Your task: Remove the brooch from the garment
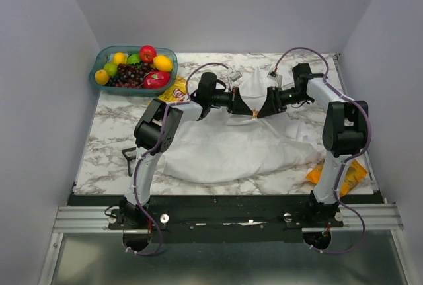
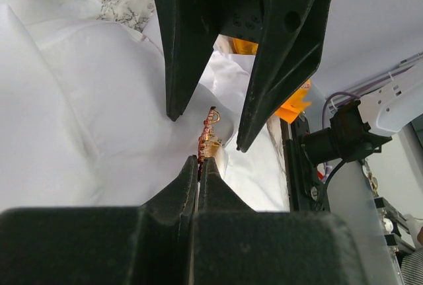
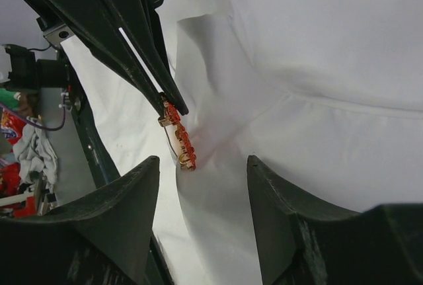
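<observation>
Brooch [image 3: 178, 141]: small orange-gold piece hanging on a raised fold of the white garment [image 3: 317, 47], roughly mid-table in the top view, attached to the cloth.

Left gripper [image 3: 176, 106]: jaws pressed together, tips at the brooch's upper end, looks clamped on it. From its own wrist view the brooch sits right at the closed tips.

Right gripper [image 3: 203, 164]: jaws partly open, one finger on each side of the brooch and near it, touching neither brooch nor cloth as far as I can tell. It comes at the brooch from the side opposite the left gripper.

Garment spreads out from the brooch toward the arm bases, bunched up just around the brooch.

Farther out: yellow chip bag [image 1: 176, 90] left of the brooch, fruit bowl [image 1: 99, 60] beyond that, well apart. Orange snack packet [image 1: 347, 174] well right of the brooch and nearer the bases. All on the marble table [image 1: 112, 139].

Step, as I judge it: brooch gripped, not yet off.

Next move likely needs the right jaws to close on the cloth just beside the brooch and hold it, while the left pulls the brooch away. Risk: fabric lifting with it.
</observation>
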